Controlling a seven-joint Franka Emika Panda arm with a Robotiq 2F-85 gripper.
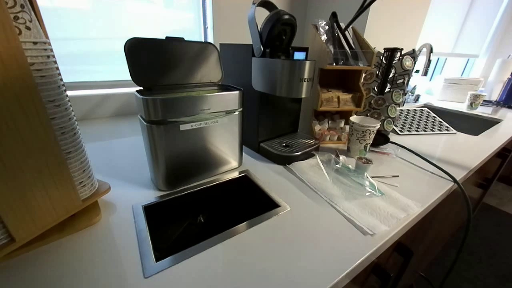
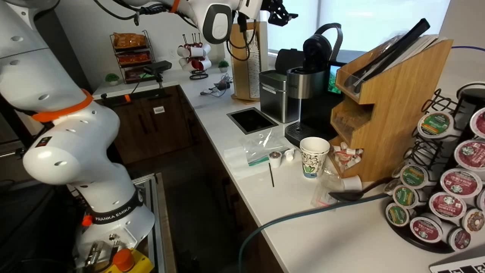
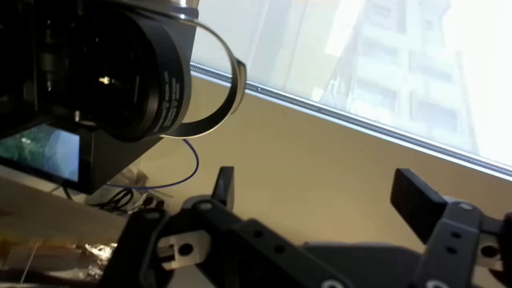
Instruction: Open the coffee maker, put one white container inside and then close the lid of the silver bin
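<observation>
The coffee maker (image 1: 282,78) stands on the table (image 1: 304,242) between the silver bin (image 1: 192,150) and a wooden rack (image 2: 409,113), and in both exterior views I see its top (image 1: 280,34) and handle (image 1: 253,34) swung up. Beside it, the bin's grey lid (image 1: 176,62) stands raised. A strip (image 1: 200,125) on the bin's front reads "K-CUP RECYCLE", and just in front of the bin a steel-framed opening (image 1: 144,237) is sunk into the table.

From the wrist I see my pincer (image 3: 318,190) with its fingers (image 3: 418,202) spread wide, plain wall (image 3: 304,160) showing through the gap; the raised top is off to the side, apart from them. In an exterior view my arm (image 2: 91,132) holds the pincer well clear of the table.

Nearer the table's edge, a small white container (image 2: 275,162) stands upright beside a clear plastic bag (image 2: 261,144); the bag lies on a paper towel (image 1: 384,208). I can't tell whether the container's base rests on that towel. Near it are a thin stick (image 2: 271,176) and nested paper cups (image 2: 313,159). Past the rack stands a holder (image 2: 475,98) loaded with coffee pods (image 2: 456,180).
</observation>
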